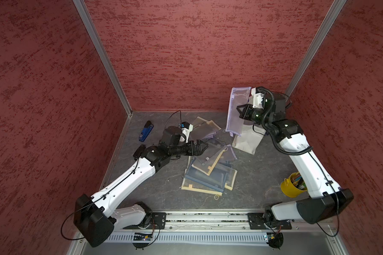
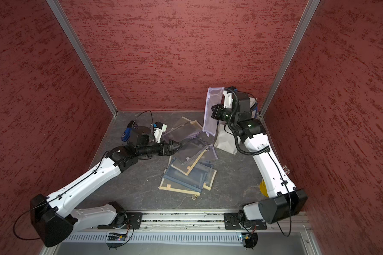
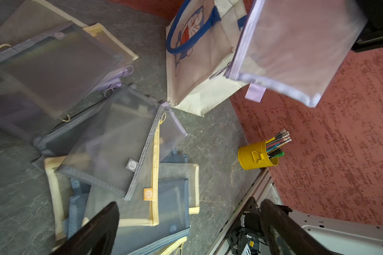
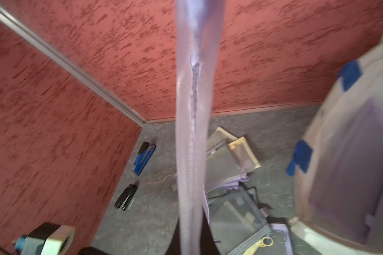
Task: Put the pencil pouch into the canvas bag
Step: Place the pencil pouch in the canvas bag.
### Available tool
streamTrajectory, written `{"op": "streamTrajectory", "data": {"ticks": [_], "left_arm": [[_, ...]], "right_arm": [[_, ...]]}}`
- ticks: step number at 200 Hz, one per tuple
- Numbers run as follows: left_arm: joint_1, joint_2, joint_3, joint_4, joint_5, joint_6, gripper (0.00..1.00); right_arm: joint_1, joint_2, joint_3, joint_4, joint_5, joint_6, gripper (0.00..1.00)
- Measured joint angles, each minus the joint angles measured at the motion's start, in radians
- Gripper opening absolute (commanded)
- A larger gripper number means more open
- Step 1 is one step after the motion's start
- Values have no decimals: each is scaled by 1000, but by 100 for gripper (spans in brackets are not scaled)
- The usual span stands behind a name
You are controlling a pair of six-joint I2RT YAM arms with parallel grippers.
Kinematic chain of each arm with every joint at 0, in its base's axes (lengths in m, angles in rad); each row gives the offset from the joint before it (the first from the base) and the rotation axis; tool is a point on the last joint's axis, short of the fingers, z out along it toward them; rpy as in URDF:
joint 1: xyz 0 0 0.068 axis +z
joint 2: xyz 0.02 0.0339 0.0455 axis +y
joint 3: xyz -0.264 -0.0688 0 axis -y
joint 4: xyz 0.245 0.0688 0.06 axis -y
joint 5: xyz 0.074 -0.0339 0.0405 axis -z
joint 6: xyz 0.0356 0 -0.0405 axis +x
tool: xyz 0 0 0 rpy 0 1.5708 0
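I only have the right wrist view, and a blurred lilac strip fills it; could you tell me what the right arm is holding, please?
Observer: The right gripper is shut on a lilac mesh pouch, which hangs in the air, off the table.
Operator: Thank you. Is it in the canvas bag yet?
Observer: No. In the left wrist view it hangs outside the canvas bag, near its blue handle.
Operator: And the left arm?
Observer: Its fingers stand wide open and empty above the pile of pouches.
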Motion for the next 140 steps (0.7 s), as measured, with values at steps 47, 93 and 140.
{"op": "streamTrajectory", "data": {"ticks": [47, 93, 140], "left_arm": [[41, 19, -19, 10, 13, 4, 99], [41, 122, -13, 10, 35, 3, 100], [40, 192, 24, 8, 36, -8, 100]], "right_arm": [[-137, 103, 170, -65, 104, -29, 0], [-231, 226, 308, -89, 142, -36, 0], [-257, 405, 406, -127, 212, -48, 0]]}}
